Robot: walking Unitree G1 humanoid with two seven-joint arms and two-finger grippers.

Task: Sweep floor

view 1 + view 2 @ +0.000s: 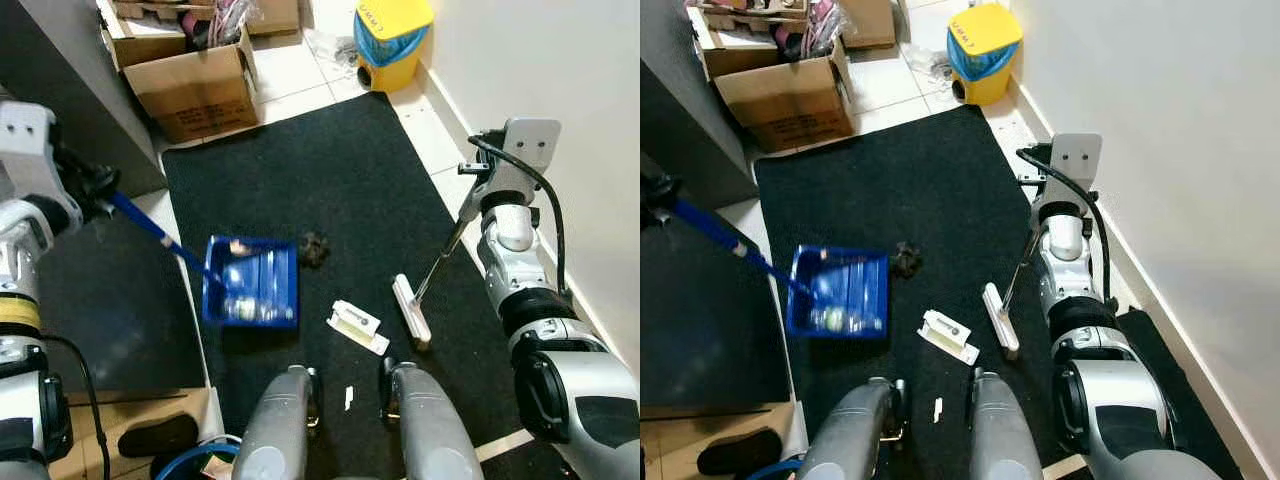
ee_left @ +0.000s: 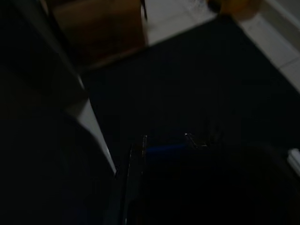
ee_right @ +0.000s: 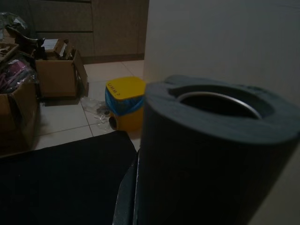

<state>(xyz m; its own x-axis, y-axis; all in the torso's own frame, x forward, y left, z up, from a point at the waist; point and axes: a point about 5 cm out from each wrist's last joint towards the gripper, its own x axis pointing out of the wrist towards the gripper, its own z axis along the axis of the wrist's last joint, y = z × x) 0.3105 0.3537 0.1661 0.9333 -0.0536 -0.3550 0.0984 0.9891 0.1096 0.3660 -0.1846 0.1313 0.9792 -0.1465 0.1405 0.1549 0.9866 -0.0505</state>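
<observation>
A blue dustpan lies on the black mat with bits of litter in it. Its long blue handle rises to my left gripper, which is shut on it at the far left. My right gripper is shut on the thin broom handle, whose white head rests on the mat to the right of the pan. The handle's grey foam end shows close up in the right wrist view. A dark clump of debris sits just beyond the pan's right corner. A white wrapper lies between pan and broom head.
Open cardboard boxes stand beyond the mat at the left, and a yellow bin stands by the white wall. A dark cabinet lines the left side. My grey legs stand at the mat's near edge beside a small white scrap.
</observation>
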